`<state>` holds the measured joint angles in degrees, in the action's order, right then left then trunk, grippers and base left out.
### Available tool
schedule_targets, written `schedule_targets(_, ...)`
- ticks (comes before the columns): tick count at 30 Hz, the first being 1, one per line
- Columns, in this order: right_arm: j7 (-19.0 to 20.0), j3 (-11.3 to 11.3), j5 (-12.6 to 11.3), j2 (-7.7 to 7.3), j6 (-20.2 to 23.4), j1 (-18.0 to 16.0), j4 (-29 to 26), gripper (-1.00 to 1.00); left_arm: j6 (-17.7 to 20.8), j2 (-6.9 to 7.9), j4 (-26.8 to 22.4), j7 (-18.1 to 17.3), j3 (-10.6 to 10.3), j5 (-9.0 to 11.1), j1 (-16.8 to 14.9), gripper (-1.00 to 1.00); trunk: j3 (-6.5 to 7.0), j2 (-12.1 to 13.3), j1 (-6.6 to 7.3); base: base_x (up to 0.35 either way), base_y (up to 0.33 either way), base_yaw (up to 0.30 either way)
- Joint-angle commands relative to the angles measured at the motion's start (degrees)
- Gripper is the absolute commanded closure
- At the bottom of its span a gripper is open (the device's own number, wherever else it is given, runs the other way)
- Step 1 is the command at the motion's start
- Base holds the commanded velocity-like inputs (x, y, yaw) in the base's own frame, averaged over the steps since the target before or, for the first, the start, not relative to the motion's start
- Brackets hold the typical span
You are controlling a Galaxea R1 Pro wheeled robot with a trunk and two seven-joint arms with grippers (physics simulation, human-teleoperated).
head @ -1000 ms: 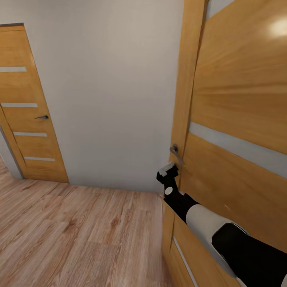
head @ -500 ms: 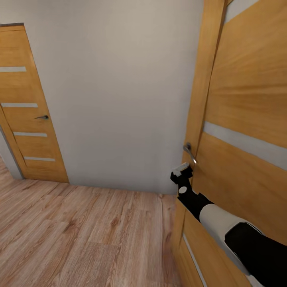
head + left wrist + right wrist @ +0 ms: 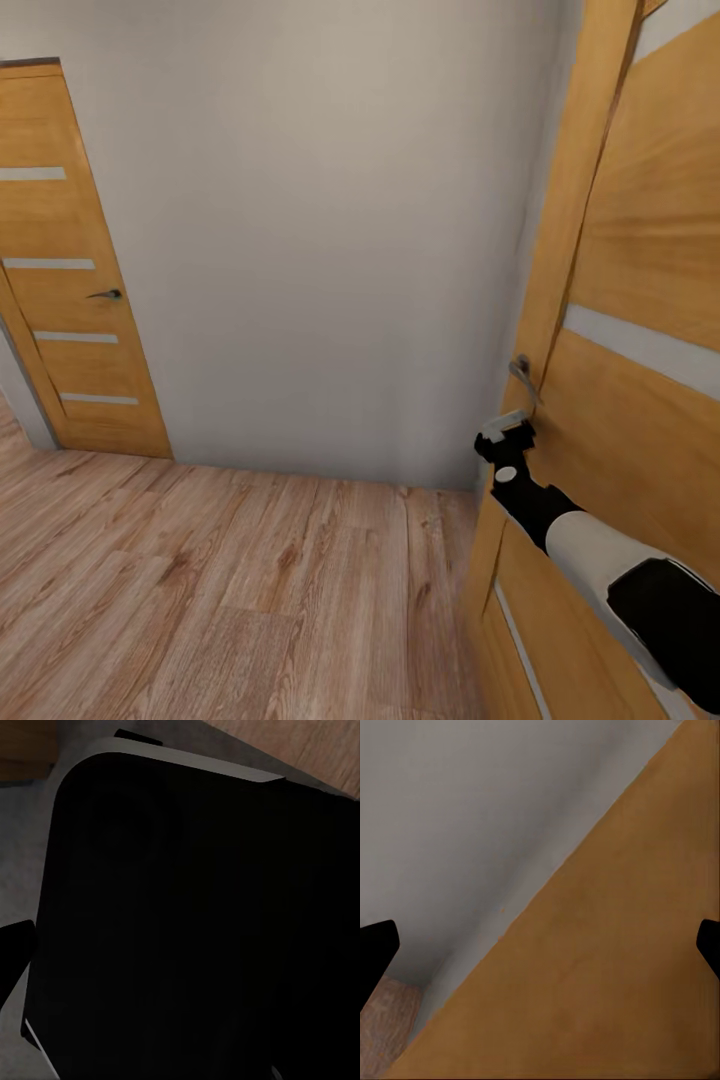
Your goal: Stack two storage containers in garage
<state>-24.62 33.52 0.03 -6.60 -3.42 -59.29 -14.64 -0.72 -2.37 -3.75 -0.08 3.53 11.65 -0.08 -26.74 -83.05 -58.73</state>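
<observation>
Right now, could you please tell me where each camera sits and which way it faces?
Head view: high, looking forward and down at a grey wall, wood floor and near door; right arm and right pincer show.
Left wrist view: against a dark body panel.
Right wrist view: between open fingertips, facing that door and wall, which the head view shares.

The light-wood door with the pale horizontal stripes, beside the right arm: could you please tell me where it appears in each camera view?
Head view: the light-wood striped door runs down the right edge, its grey metal lever handle just above the right gripper.
Right wrist view: its plain wood face covers the lower right half, seen between the open fingertips.
Left wrist view: not in it.
Shared landmark: the grey wall.
</observation>
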Motion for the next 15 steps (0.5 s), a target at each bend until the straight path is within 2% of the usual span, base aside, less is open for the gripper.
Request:
schedule_targets(1, -0.28, -0.12, -1.12, -0.90, -0.09, -0.04, 0.05, -1.00, -0.07, -0.02, -0.03, -0.01, 0.34, 0.13, 0.00, -1.00, -0.06, -0.03, 0.00, 0.000, 0.000, 0.000)
schedule_targets(4, -0.26, -0.12, -2.61, -2.40, -0.10, -0.04, 0.05, -1.00, -0.07, -0.03, -0.03, -0.01, 0.34, 0.13, 0.00, -1.00, -0.06, -0.03, 0.00, 0.000, 0.000, 0.000)
schedule_targets(5, -0.20, -0.12, -3.41, -4.04, -0.10, -0.04, 0.05, -1.00, -0.10, -0.04, -0.03, 0.01, 0.34, 0.13, 0.00, -1.00, -0.06, -0.03, 0.00, 0.000, 0.000, 0.000)
schedule_targets(14, -0.17, -0.12, -3.86, -7.20, -0.10, -0.04, 0.07, -1.00, -0.09, -0.08, -0.03, -0.01, 0.34, 0.13, 0.00, -1.00, -0.06, -0.03, 0.00, 0.000, 0.000, 0.000)
schedule_targets(15, -0.21, -0.12, -3.94, -8.08, -0.03, -0.04, 0.11, -1.00, -0.08, -0.09, -0.03, -0.01, 0.34, 0.13, 0.00, -1.00, -0.06, -0.03, 0.00, 0.000, 0.000, 0.000)
